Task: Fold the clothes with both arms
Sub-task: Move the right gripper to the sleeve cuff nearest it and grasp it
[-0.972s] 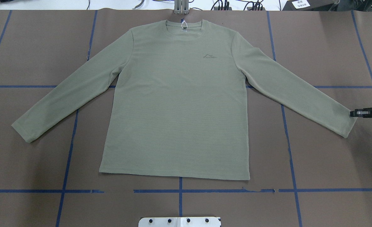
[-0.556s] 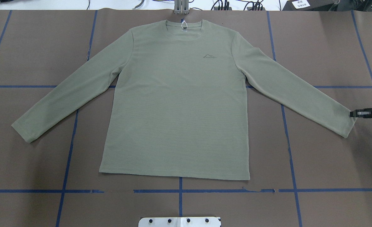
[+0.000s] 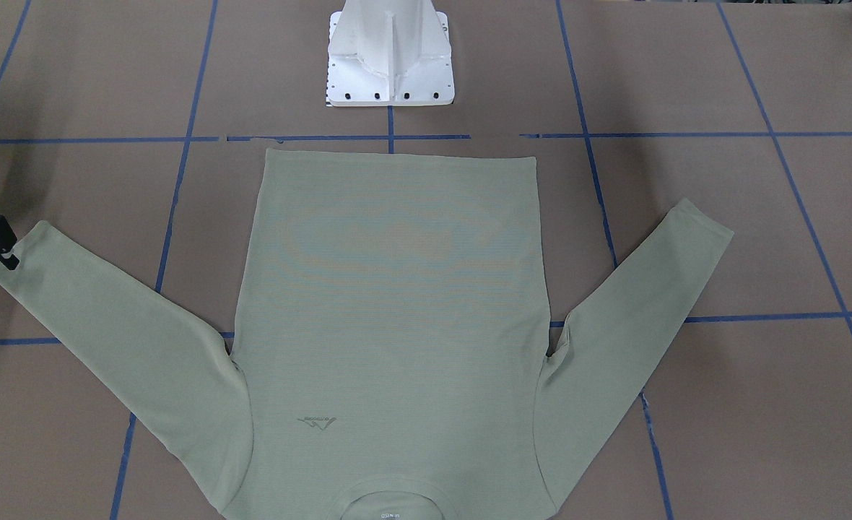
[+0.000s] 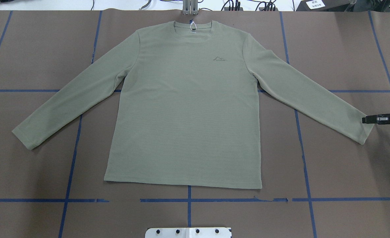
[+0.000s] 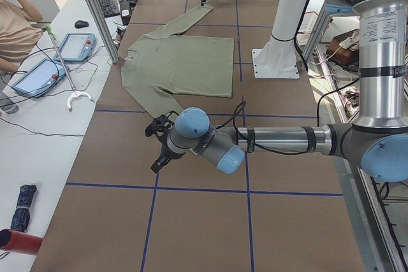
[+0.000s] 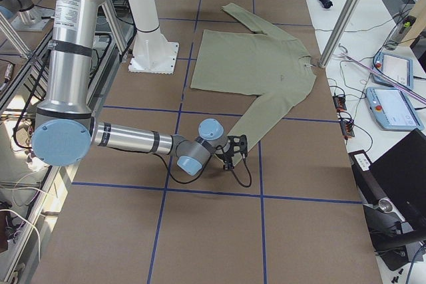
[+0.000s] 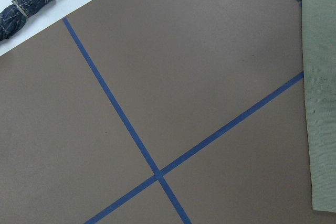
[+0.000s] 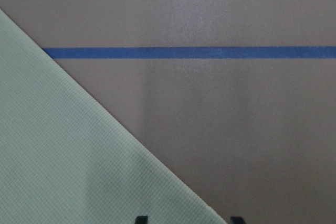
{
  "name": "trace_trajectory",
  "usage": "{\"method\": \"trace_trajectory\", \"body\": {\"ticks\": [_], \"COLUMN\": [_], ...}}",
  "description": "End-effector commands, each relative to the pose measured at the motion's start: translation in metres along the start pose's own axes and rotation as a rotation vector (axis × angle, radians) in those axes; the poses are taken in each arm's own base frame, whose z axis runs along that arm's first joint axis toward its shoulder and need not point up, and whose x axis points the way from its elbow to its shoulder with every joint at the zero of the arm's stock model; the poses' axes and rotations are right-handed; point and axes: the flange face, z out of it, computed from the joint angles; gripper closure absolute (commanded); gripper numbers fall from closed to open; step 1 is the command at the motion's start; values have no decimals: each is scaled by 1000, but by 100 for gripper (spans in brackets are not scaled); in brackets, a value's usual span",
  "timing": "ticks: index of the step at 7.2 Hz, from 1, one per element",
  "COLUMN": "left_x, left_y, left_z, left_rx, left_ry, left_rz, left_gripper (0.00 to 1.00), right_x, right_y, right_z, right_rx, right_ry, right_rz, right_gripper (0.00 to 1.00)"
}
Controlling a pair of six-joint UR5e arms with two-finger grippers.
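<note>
While the sage-green long-sleeved shirt (image 4: 185, 109) lies flat and face up in the middle of the brown-papered table (image 4: 347, 165), collar at 12 o'clock from the overhead camera and hem at 6 o'clock toward the white pedestal (image 3: 390, 58), its sleeves splay toward 8 and 4 o'clock, and nothing is folded yet. The right gripper (image 4: 366, 119) sits low at the right cuff (image 4: 363, 132), near 3 o'clock. Its wrist camera shows two fingertips (image 8: 140, 219) apart with the cuff's corner running in between them, so the jaws are spread and not closed on cloth. The left gripper (image 5: 158, 141) appears only from the table's end, hovering near the left cuff (image 4: 24, 137), and I cannot tell whether its fingers are apart or together. The likely trouble is a thin bite: the right jaws straddle only the cuff's edge, so closing here could catch one layer or slip off the ribbed knit on lifting. Pinched paper might rise with the sleeve. If one arm pulls ahead of the other, the body could be dragged askew.
</note>
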Motion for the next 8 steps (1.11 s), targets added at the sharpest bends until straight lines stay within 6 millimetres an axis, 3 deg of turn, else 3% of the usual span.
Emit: {"method": "trace_trajectory", "body": {"ticks": [1,4,5,7,8], "left_x": [0,0,0,0,0], "left_y": [1,1,1,1,1], "left_z": [0,0,0,0,0], "left_rx": [-1,-1,-1,-1,0], "left_ry": [0,0,0,0,2], "left_rz": [0,2,0,2,3], "left_gripper": [0,0,0,0,0], "right_x": [4,8,7,5,4], "right_y": [1,3,2,2,0], "right_z": [3,6,6,5,3], "right_rx": [-4,-11,-8,-6,1], "right_ry": [9,16,15,13,11], "right_rz": [7,10,9,9,7], "right_gripper": [39,39,47,100,100]}}
